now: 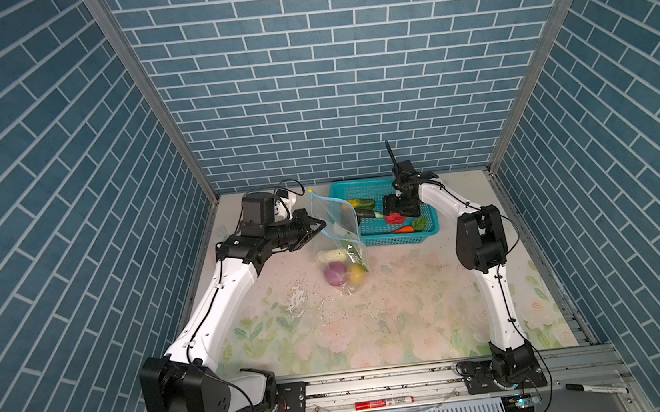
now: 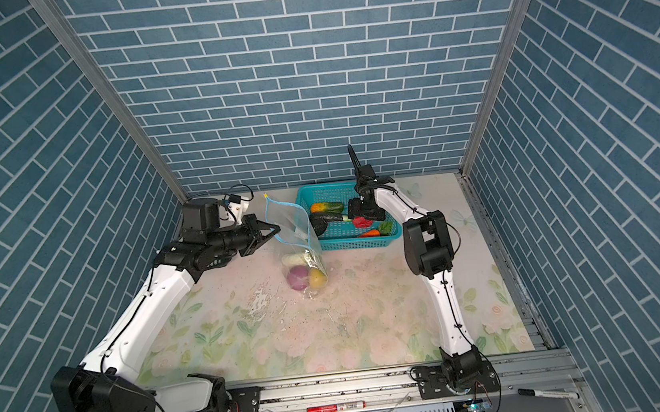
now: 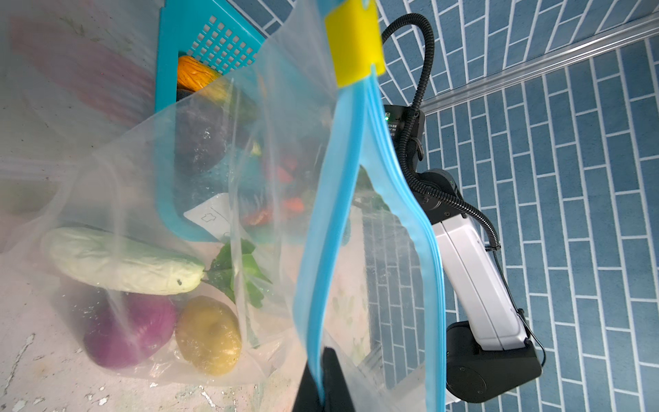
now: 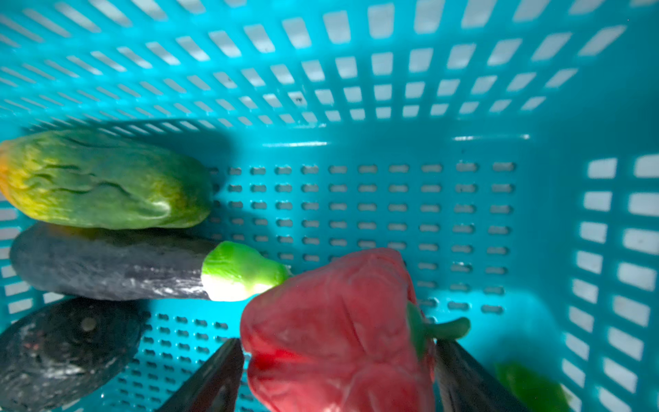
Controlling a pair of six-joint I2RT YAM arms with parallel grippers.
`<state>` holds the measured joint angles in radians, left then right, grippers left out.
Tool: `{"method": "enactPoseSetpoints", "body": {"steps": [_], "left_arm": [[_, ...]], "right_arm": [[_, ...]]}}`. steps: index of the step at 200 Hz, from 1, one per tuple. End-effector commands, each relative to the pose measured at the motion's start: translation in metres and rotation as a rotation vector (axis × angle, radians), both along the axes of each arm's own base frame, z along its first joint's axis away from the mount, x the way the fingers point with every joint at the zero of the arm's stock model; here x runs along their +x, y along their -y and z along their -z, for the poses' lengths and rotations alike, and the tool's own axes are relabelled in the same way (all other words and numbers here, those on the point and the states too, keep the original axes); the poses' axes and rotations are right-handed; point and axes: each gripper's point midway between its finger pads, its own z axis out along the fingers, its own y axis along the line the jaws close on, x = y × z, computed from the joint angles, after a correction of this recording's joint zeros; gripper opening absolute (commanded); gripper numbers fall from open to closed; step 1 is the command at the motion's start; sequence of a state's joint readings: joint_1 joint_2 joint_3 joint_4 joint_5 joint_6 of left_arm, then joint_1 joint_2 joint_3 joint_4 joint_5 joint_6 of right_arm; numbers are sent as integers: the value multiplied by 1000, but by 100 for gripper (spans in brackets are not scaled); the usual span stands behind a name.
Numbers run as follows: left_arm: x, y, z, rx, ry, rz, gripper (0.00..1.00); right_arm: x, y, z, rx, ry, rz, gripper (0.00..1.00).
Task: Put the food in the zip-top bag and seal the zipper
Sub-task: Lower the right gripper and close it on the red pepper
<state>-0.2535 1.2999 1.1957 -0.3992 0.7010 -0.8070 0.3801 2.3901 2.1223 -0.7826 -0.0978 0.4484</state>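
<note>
so far, partly packed and unsealed.
the left end effector (image 3: 322, 387) pinches the zipper (image 3: 321, 249), holding the zip-top bag (image 1: 338, 225) up near the worktop's (image 1: 414, 311) far edge with purple onion (image 1: 334, 274) and yellow potato (image 1: 355, 273) inside; the right end effector (image 4: 337, 356) stands wide around the red piece (image 4: 338, 314) in the teal basket (image 1: 403, 242), beside carrot (image 1: 405, 230) and eggplant (image 4: 107, 264).

Within the basket (image 4: 392, 142), the red piece (image 4: 331, 306) is cropped at the frame edge; whether it is gripped by the right gripper (image 4: 338, 345) cannot be determined.
</note>
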Motion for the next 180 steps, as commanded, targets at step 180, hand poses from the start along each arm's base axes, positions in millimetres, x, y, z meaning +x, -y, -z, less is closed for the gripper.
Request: {"method": "enactPoseSetpoints", "body": {"steps": [180], "left_arm": [[-7, 1, -2, -5, 20, 11, 0]], "right_arm": [[2, 25, -14, -185, 36, -13, 76]]}}
